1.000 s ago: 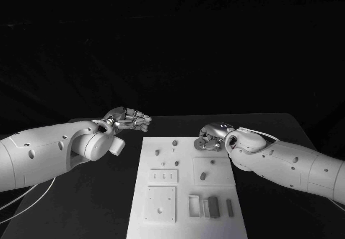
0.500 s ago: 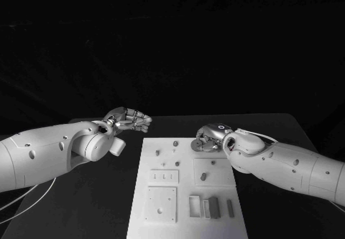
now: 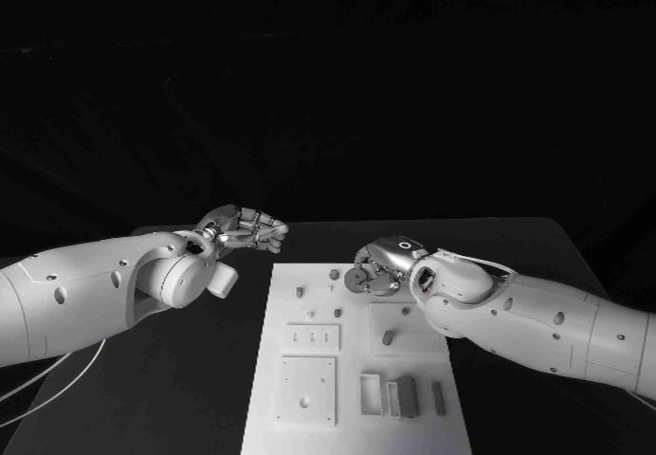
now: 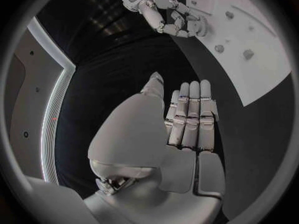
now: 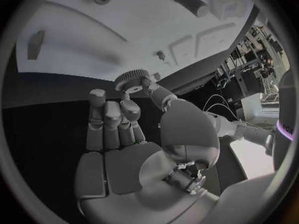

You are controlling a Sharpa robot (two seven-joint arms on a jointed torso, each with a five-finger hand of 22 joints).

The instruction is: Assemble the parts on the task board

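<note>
The right hand (image 3: pixel 379 270) pinches a small ridged gear (image 5: pixel 131 79) in its fingertips above the far end of the flat white task board (image 3: pixel 349 417). Beside that end, the left hand (image 3: pixel 244 230) is partly open, holding nothing.

Two smooth white arms dotted with small dark screw holes; each ends in a silver, segmented robot hand: left robot hand (image 3: pixel 246 229), right robot hand (image 3: pixel 379 268). Thin pale cables (image 3: pixel 55 374) trail beneath the left arm.

The near end of the flat white task board (image 3: pixel 353 417) is cut off by the head view's bottom edge. Part of its far right corner is covered by the silver right hand (image 3: pixel 376 270), and the small toothed grey gear (image 5: pixel 131 79) pinched in its fingers (image 5: pixel 129 110) is partly hidden there.
</note>
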